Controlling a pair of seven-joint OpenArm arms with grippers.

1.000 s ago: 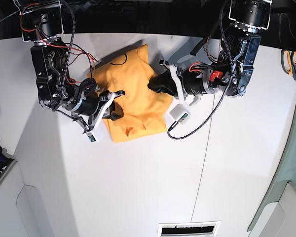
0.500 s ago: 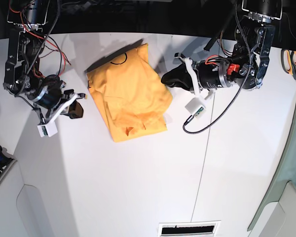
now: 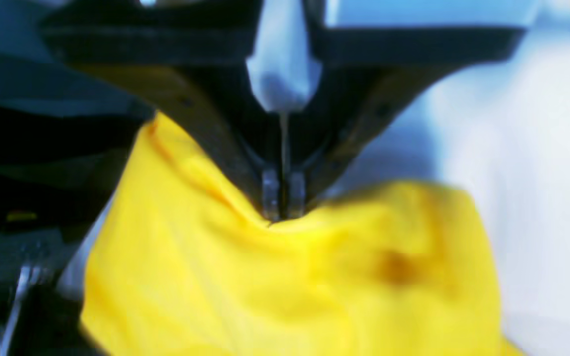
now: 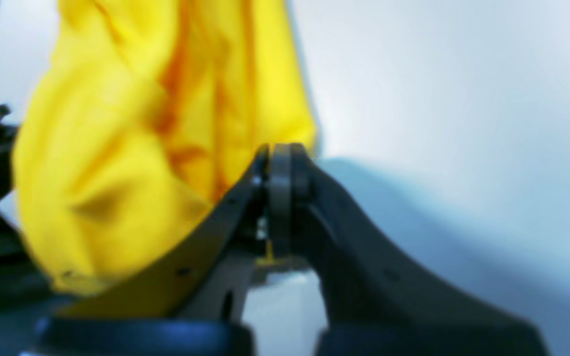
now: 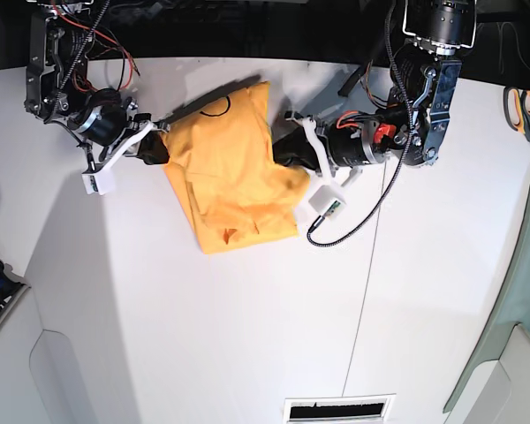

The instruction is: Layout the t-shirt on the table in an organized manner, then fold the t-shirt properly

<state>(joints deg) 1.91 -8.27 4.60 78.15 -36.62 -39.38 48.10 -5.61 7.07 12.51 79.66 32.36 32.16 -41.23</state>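
Observation:
The orange-yellow t-shirt (image 5: 234,177) lies folded into a rough rectangle on the white table (image 5: 247,336), with its black print (image 5: 214,110) showing near the far edge. My left gripper (image 5: 281,155) is shut, and its tips press into the shirt's right edge. In the left wrist view the fabric (image 3: 285,287) puckers under the closed left gripper (image 3: 281,210). My right gripper (image 5: 162,146) is shut at the shirt's upper left edge. In the right wrist view the closed right gripper (image 4: 280,151) sits against the shirt (image 4: 117,148), with no cloth between its fingers.
Scissors (image 5: 526,115) lie at the table's far right edge. A black cable (image 5: 353,221) loops down from the left arm to its wrist camera. A thin dark seam (image 5: 362,309) runs down the tabletop. A vent slot (image 5: 336,409) sits at the near edge.
Both arms drew back from the shirt, then returned. The right gripper now meets the upper left edge, higher than before. The left gripper is back at the right edge. The shirt barely shifted.

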